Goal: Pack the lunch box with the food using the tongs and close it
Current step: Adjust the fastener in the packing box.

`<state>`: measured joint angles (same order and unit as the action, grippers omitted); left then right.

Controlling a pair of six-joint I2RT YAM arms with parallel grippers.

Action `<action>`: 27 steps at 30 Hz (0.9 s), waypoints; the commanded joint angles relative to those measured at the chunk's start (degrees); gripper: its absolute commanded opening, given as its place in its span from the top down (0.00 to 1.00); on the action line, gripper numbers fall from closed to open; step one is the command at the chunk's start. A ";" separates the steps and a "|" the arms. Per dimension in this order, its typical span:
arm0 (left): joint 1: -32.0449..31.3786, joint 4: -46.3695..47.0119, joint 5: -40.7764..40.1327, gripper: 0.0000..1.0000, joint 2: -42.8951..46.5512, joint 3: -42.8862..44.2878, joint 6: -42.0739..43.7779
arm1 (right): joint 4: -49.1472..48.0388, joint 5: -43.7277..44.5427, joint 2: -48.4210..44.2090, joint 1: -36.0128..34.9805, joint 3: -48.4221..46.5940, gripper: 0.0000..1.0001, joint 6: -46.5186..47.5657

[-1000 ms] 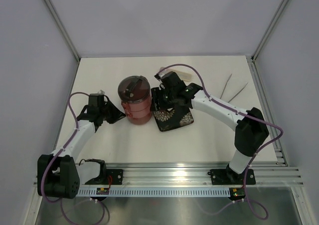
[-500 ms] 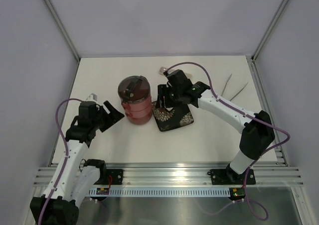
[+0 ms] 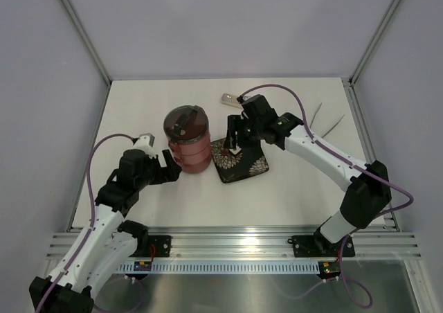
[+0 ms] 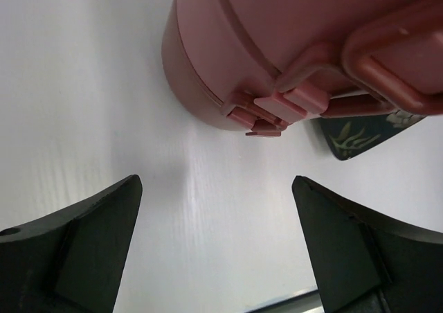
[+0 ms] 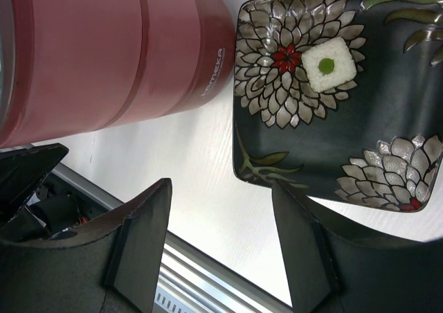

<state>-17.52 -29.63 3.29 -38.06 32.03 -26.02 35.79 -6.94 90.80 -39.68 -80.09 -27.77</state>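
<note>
The lunch box [image 3: 187, 147] stands as one dusty-red stack with its grey handled lid [image 3: 185, 122] on top. No food shows in any view except what looks like a small white piece on the plate. My left gripper [image 3: 170, 167] is open just left of the stack's base; in the left wrist view its jaws [image 4: 216, 183] stand wide apart over bare table, facing the box [image 4: 277, 36] and its side clasp [image 4: 273, 111]. My right gripper [image 3: 234, 137] hangs open between the stack and the plate, holding nothing [image 5: 221, 187]. The tongs [image 3: 325, 121] lie at the far right.
The black flower-patterned plate [image 3: 243, 163] lies right of the box and holds a small white square [image 5: 331, 65]. A translucent oblong case [image 3: 232, 98] lies behind the right arm. The metal rail [image 3: 235, 240] runs along the near table edge.
My left gripper was shut by the box's side and has opened wide, and the left arm has swung back. My right gripper has drawn away from the box to the right and opened a little.
</note>
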 commanded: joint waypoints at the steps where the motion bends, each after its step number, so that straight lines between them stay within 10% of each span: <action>1: -1.81 5.72 -3.82 0.03 -0.60 2.59 13.35 | 0.16 0.52 -3.17 0.31 1.08 0.32 1.49; 27: -11.40 21.98 -5.40 0.03 -10.19 -2.50 23.03 | 0.16 0.08 -2.30 0.31 0.99 0.31 2.90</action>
<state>-28.69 -13.74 -0.45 -48.84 30.11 -4.29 36.16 -6.98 89.08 -39.68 -77.69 -25.87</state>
